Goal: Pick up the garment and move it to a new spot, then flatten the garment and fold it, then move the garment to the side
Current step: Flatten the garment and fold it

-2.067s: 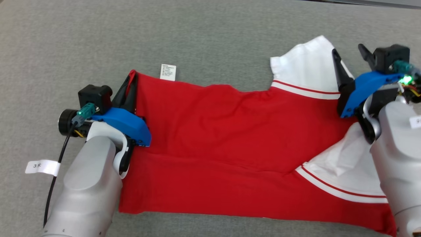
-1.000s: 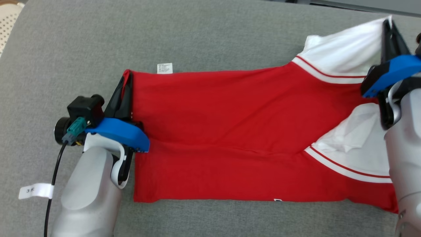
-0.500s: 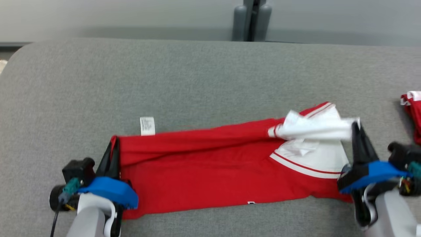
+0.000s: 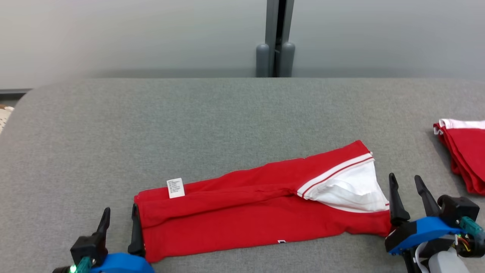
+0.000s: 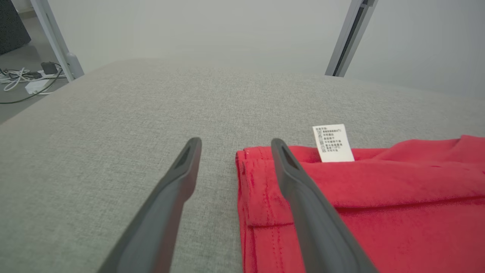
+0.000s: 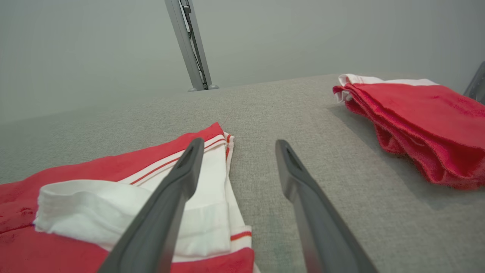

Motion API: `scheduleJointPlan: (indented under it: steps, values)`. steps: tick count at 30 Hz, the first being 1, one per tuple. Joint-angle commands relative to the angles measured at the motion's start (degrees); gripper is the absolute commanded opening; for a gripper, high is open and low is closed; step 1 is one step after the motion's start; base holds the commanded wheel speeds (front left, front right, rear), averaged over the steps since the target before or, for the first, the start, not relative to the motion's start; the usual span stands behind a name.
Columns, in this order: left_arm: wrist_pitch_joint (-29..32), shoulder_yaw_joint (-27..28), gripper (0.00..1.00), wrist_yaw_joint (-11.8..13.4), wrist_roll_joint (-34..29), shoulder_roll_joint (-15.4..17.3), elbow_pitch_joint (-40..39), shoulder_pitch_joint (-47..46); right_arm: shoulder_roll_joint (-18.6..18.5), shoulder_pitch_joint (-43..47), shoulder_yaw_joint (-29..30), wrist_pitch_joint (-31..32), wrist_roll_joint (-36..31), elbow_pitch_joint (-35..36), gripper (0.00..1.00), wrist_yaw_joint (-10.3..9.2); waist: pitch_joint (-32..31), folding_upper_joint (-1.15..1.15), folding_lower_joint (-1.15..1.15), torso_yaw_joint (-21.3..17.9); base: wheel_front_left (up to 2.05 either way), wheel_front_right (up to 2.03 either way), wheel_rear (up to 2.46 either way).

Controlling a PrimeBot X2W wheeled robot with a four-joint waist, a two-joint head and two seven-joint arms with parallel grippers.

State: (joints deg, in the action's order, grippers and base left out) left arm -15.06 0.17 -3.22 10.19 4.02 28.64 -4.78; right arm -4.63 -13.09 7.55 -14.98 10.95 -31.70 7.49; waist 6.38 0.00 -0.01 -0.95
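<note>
Entry: garment (image 4: 261,204), red, lying as a lengthwise-folded band at lower centre of the frame on the grey surface (image 4: 189,121); left gripper (image 4: 121,209) and right gripper (image 4: 404,176) at its ends, jaws wide and empty; I judge folding half done, and the next move calls for gripping one end and carrying it across.

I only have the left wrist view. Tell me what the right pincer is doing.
Observer: The right pincer is open and holds nothing, right beside the shirt's right end.
Operator: Describe that end of the shirt.
Observer: A white sleeve lies folded over the red body, slightly bunched.
Operator: Report anything else nearby.
Observer: A folded red pile lies further right, apart from the shirt.
</note>
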Motion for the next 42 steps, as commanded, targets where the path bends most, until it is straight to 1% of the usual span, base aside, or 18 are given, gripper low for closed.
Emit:
scheduleJointPlan:
  steps: [1, 4, 7, 12, 15, 18, 22, 26, 29, 32, 33, 34, 35, 38, 42]
  values:
    - [-0.13, 0.63, 1.0, 0.48, -0.48, -0.1, -1.31, 1.46, 0.26, 1.14, 0.0, -0.25, -1.18, 0.66, 1.0, 0.0, -0.66, 0.0, 0.01, 0.27, 0.0, 0.0, 0.0]
    - [-0.13, 0.4, 1.0, 0.53, -1.63, -0.68, -3.58, 3.85, 0.61, 2.86, 0.87, -0.25, -2.05, 0.91, 1.0, 0.0, -2.38, 0.0, 0.01, 1.05, 0.0, 0.0, 0.0]
    - [-0.13, -0.64, 1.0, -0.14, -2.39, -0.95, -3.53, 5.5, 1.11, 4.95, 1.78, -0.26, -2.35, 0.12, 1.0, 0.0, -4.0, 0.0, 0.01, 1.76, 0.0, 0.0, 0.0]
    - [-0.13, -1.96, 1.0, -0.1, -1.5, -1.11, -3.47, 6.89, 1.51, 7.31, 1.7, -0.26, -2.67, -1.4, 1.0, 0.0, -5.03, 0.0, 0.01, 2.16, 0.0, 0.0, 0.0]
    - [-0.13, -3.14, 1.0, 0.04, -0.48, -1.05, -3.2, 6.82, 1.67, 6.44, 0.95, -0.25, -3.06, -2.47, 1.0, 0.0, -4.62, 0.0, 0.01, 2.19, 0.0, 0.0, 0.0]
    - [-0.13, -4.36, 1.0, -0.06, 0.26, -1.11, -2.87, 5.81, 1.66, 3.24, 0.22, -0.26, -3.55, -4.14, 1.0, 0.0, -3.52, 0.0, 0.01, 2.38, 0.0, 0.0, 0.0]
    - [-0.13, -5.77, 1.0, -0.23, 0.51, -1.1, -2.31, 4.4, 1.47, -1.68, 0.37, 0.26, -4.51, -8.93, 1.0, 0.0, -1.82, 0.0, 0.01, 3.07, 0.0, 0.0, 0.0]
    - [-0.13, -6.76, 1.0, -0.34, 0.85, -1.08, -1.89, 2.95, 1.18, -6.33, 1.79, 2.43, -6.05, -15.16, 1.0, 0.0, -0.31, 0.0, 0.01, 4.14, 0.0, 0.0, 0.0]
    - [-0.13, -7.31, 1.0, -0.27, 1.06, -1.11, -1.62, 2.29, 1.28, -7.94, 3.31, 4.22, -7.41, -20.5, 1.0, 0.0, 0.54, 0.0, 0.01, 4.93, 0.0, 0.0, 0.0]
    - [-0.13, -7.29, 1.0, -0.11, 1.29, -1.1, -1.48, 2.01, 1.74, -7.82, 2.92, 5.55, -6.78, -25.76, 1.0, 0.0, 0.98, 0.0, 0.01, 5.32, 0.0, 0.0, 0.0]
    - [-0.13, -7.16, 1.0, -0.01, 1.35, -1.11, -1.5, 2.03, 1.92, -7.61, 2.64, 5.62, -6.3, -27.12, 0.91, 0.0, 1.09, 0.0, 0.01, 5.3, 0.0, 0.0, 0.0]
    - [-0.13, -6.97, 1.0, -0.01, 1.26, -1.1, -1.53, 2.15, 2.03, -7.54, 2.19, 5.32, -5.92, -28.08, 0.41, 0.0, 1.14, 0.0, 0.01, 5.18, 0.0, 0.0, 0.0]
    - [-0.13, -6.74, 1.0, 0.05, 1.25, -1.09, -1.6, 2.36, 2.12, -7.62, 1.77, 4.71, -5.49, -28.67, 0.0, 0.0, 1.16, 0.0, 0.01, 4.91, 0.0, 0.0, 0.0]
    - [-0.13, -5.87, 1.0, 0.15, 1.34, -1.11, -1.7, 3.28, 1.73, -8.06, 2.38, 2.09, -4.63, -28.48, 0.0, -0.02, 0.84, 0.0, 0.01, 3.46, 0.0, 0.0, 0.0]
    - [-0.13, -5.61, 1.0, 0.0, 1.67, -1.15, -1.65, 3.78, -1.43, -8.27, 5.47, 0.05, -4.23, -25.45, 0.0, -0.13, -0.06, 0.0, 0.01, 0.51, 0.0, 0.0, 0.0]
